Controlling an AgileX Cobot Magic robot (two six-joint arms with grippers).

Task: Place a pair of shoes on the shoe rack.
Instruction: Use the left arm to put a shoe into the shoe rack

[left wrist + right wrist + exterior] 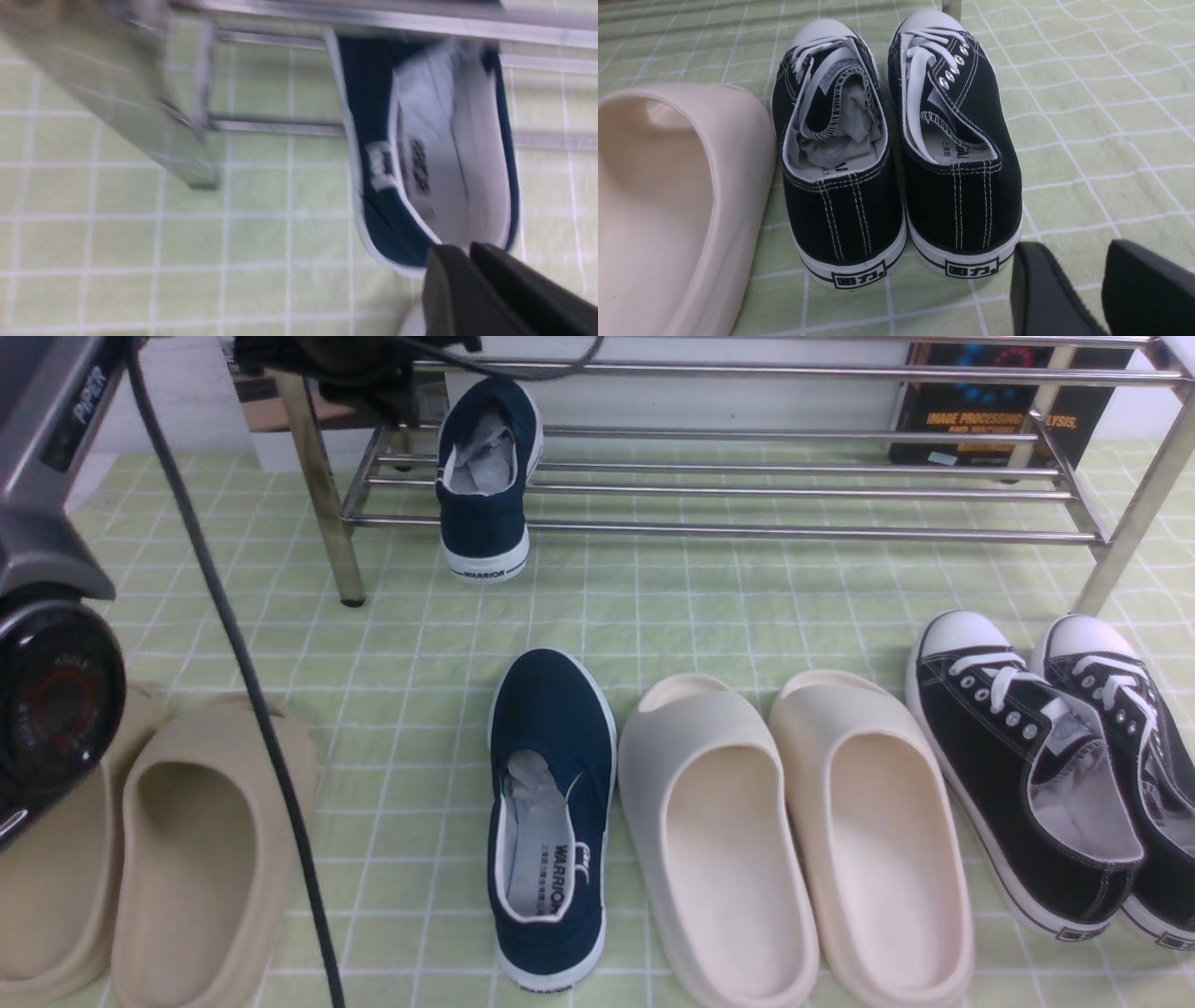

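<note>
Navy shoe [484, 527] rests on the lower tier of the metal rack [803, 533], below the clenched left gripper [467, 249]. Matching shoe [537, 709] lies nearer, on the counter [411, 644]. Right gripper [1073, 252] stands open.

Slip-on sneakers [551, 709]: navy blue, white soles, grey insoles, dark lettering
Lace-up sneakers [1008, 765]: black, white toe caps, white laces, pale stitching
Left slides [210, 859]: beige
Middle slides [719, 784]: pale cream
Cloth [728, 607]: light green, white grid lines
Rack [747, 532]: shiny silver
</note>
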